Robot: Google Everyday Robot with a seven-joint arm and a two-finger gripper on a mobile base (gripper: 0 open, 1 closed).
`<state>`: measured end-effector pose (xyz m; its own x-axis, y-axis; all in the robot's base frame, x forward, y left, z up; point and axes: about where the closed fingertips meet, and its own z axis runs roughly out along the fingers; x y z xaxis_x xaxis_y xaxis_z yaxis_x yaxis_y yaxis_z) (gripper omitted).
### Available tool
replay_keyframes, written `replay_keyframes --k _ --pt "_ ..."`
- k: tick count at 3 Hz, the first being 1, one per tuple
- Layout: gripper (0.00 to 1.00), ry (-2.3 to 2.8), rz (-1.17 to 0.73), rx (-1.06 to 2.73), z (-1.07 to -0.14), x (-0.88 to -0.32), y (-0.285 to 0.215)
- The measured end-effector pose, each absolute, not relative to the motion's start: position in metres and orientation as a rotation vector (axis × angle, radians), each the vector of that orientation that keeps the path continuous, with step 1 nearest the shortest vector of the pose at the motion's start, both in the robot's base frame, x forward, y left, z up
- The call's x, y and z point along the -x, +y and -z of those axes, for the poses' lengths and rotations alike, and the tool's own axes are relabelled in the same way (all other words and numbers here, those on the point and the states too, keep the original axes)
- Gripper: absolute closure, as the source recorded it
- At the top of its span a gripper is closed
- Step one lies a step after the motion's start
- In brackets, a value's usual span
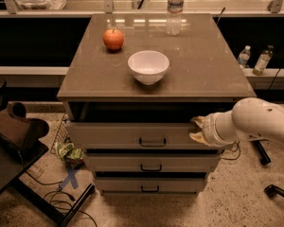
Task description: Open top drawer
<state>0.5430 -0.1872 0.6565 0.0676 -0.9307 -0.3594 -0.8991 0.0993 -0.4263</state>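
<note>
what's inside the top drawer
Only a dark gap shows above the top drawer front; its interior is hidden under the countertop. The pincer sits at the front's right end.

- The hand (197,129) sits at the right end of the top drawer (128,135) front, and its white arm (255,122) blocks that side.
- A dark gap is open between the drawer front and the worktop (208,74) edge.
- A black stand (9,167) crowds the cabinet's left.
- The bowl (148,66), apple (113,39) and bottle (174,8) stand well apart, leaving the worktop's front right corner free.
</note>
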Motion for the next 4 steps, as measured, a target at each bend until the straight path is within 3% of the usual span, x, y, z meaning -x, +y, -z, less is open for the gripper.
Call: replay_keyframes --k 1,2,4 --pt "1.00 1.820 0.073 1.789 -0.6565 -0.5430 -0.1872" --pt "0.86 1.820 0.073 1.789 -0.6565 -0.5429 -0.1871" --pt "0.39 1.820 0.072 1.789 -0.6565 -0.5429 -0.1871"
